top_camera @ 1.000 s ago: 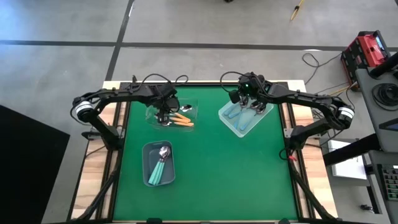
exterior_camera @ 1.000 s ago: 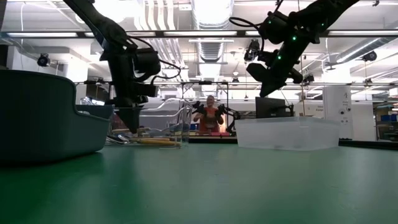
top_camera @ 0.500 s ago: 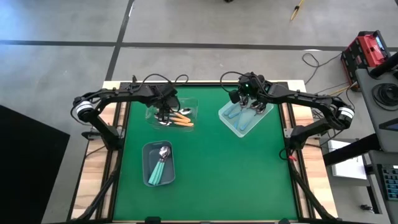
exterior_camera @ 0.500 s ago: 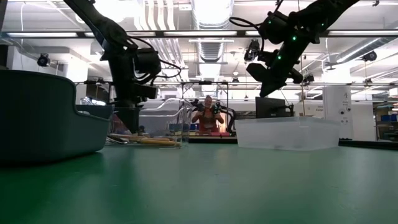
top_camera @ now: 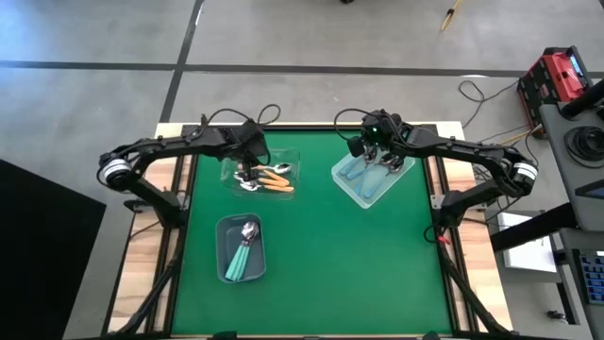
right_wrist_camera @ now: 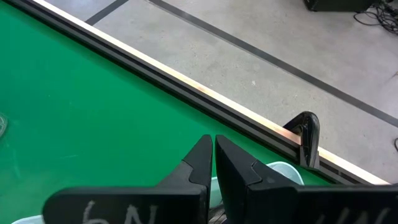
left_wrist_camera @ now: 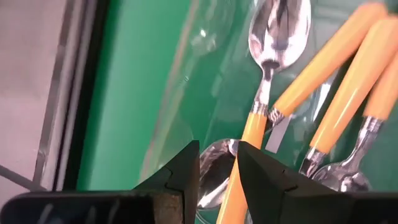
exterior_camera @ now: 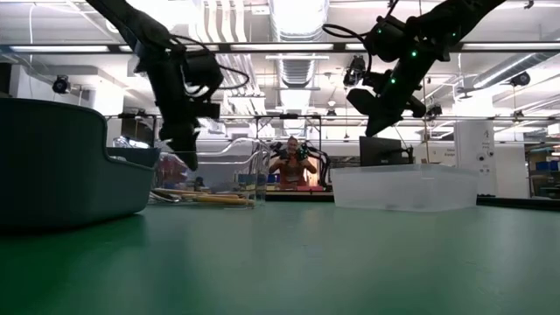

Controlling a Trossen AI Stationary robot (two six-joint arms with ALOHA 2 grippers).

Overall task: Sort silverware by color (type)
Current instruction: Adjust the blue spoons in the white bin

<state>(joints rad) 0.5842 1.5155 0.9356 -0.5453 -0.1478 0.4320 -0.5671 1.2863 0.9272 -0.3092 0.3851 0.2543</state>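
Lifted since a second ago, the left gripper [left_wrist_camera: 217,163], fingers parted and empty, hangs above the orange spoons [top_camera: 275,178] in the clear bin [top_camera: 292,159], that drop seemingly done, so the next move is to draw the arm back, while the right gripper [right_wrist_camera: 213,146] waits pinched together over the far clear tray [top_camera: 351,188].

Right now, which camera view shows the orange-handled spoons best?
The left wrist view: the orange-handled spoons fill it, with bowls and handles distinct, past the open left gripper. The high view shows them small in the clear tray. The low view gives only a thin edge-on line; the right wrist view shows none.

spoons [left_wrist_camera: 278,37]: shiny metal bowls, glossy orange plastic handles | bin [left_wrist_camera: 180,93]: clear plastic | table [top_camera: 330,246]: matt green
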